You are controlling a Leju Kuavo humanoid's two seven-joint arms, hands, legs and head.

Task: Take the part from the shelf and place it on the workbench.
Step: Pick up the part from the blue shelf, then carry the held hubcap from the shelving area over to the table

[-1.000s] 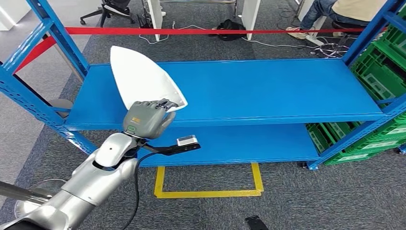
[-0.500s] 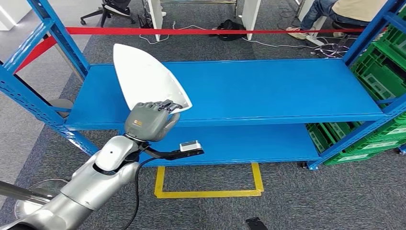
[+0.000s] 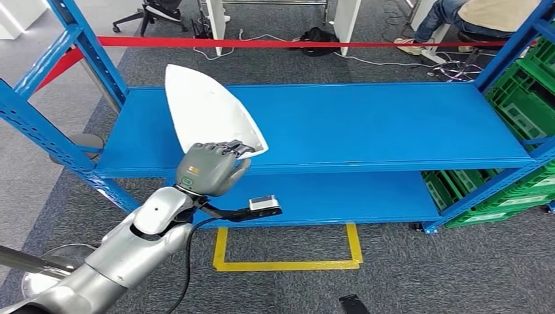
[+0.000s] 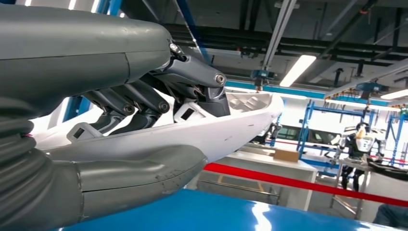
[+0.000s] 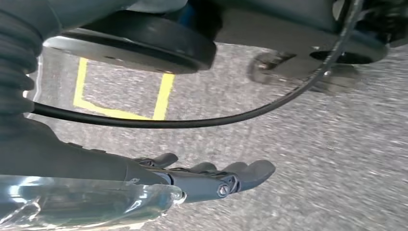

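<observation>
Left hand grips the part by its near edge, dark fingers hooked over the rim and the thumb pressed underneath, so the shell is clamped between them. The part is a white, pointed, shallow shell, held at the left of the top blue shelf, its near end raised in the hand and its far tip pointing away over the shelf; whether the tip rests on the shelf cannot be told.

It looks like thin moulded plastic: probably light and fairly stiff, with a smooth, glossy skin that could slide in a loose grip. The rim is the natural place to hold, since the curved face offers nothing to catch. Held at one end, its long body will lever against the fingers, so it may droop or twist when carried.

Right hand hangs over the grey floor, fingers fairly straight and holding nothing.
</observation>
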